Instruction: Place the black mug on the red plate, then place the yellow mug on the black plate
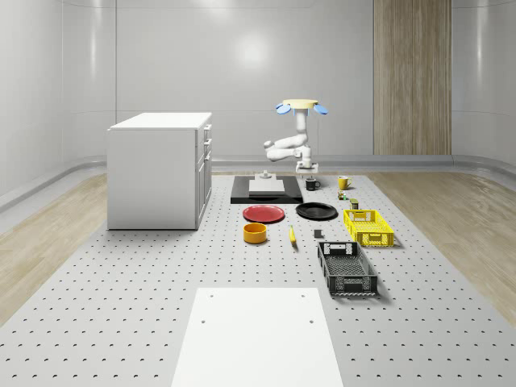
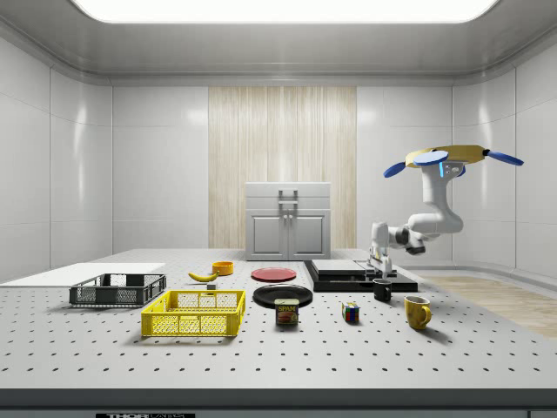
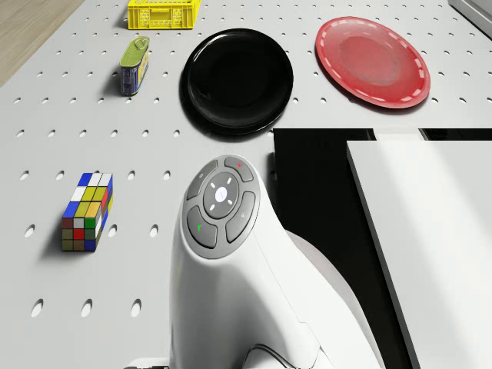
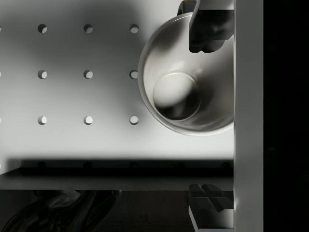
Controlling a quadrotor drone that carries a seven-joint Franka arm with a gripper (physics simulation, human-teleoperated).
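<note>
Black mug [image 1: 312,184] sat upright on the perforated table [image 1: 161,322], just beside the corner of the black slab [image 1: 266,193] that carried a pale block, and behind the black plate [image 1: 316,211] as the whole-scene view had it. My drone [image 1: 300,106] hovered above that far end of the table, arm folded down so the gripper [image 2: 380,264] hung directly over the mug. On the wrist feed I looked straight into the mug's pale interior [image 4: 186,87]. One fingertip [image 4: 207,31] lay over its rim, the other [image 4: 210,198] stood well clear of it on the opposite side, so the hand was spread wide and gripping nothing; I could not tell whether the nearer finger touched the rim. Red plate [image 1: 264,214] lay bare just beside the black plate. Yellow mug [image 1: 343,182] stood apart, toward the whole-scene view's right of the black one.
</note>
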